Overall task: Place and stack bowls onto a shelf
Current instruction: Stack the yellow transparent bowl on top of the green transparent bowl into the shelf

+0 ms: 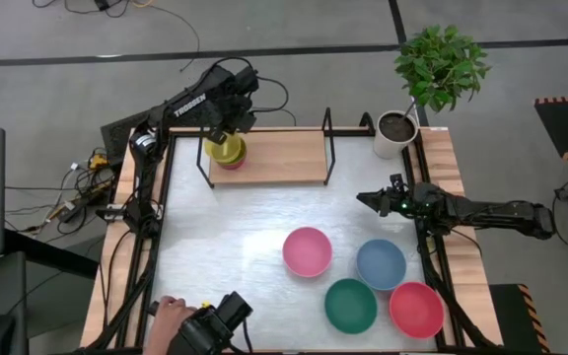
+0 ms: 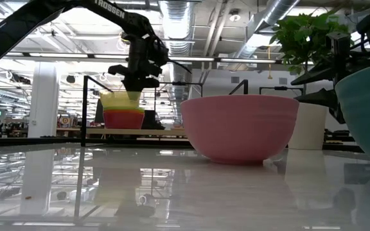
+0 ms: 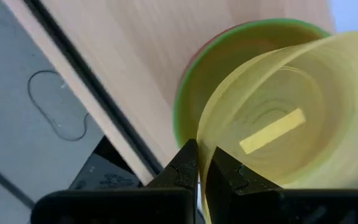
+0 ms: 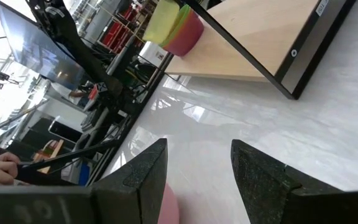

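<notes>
the left gripper [image 1: 227, 136] was over the left end of the shelf [image 1: 284, 158], its jaws clenched on the rim of a yellow bowl [image 1: 225, 148]. in the left wrist view the two fingers [image 3: 188, 168] pinched that yellow rim, and the yellow bowl sat tilted in a lime-green bowl [image 3: 191, 99]. a small red bowl [image 2: 124, 119] sat under those two on the board, making one stack near the shelf's left end. the shelf stood along the far edge of the table [image 1: 225, 256].

the right gripper [image 1: 373, 200] hung near the table's right edge, well apart from the shelf, its jaws released and empty.

four larger bowls stood toward the table's near right corner: a pink bowl [image 1: 308, 251], a blue bowl [image 1: 381, 263], a teal bowl [image 1: 351, 305] and a red bowl [image 1: 416, 309]. a potted plant [image 1: 398, 133] stood just beside the shelf's right end. a person's hand [image 1: 171, 314] showed at the table's near edge.
</notes>
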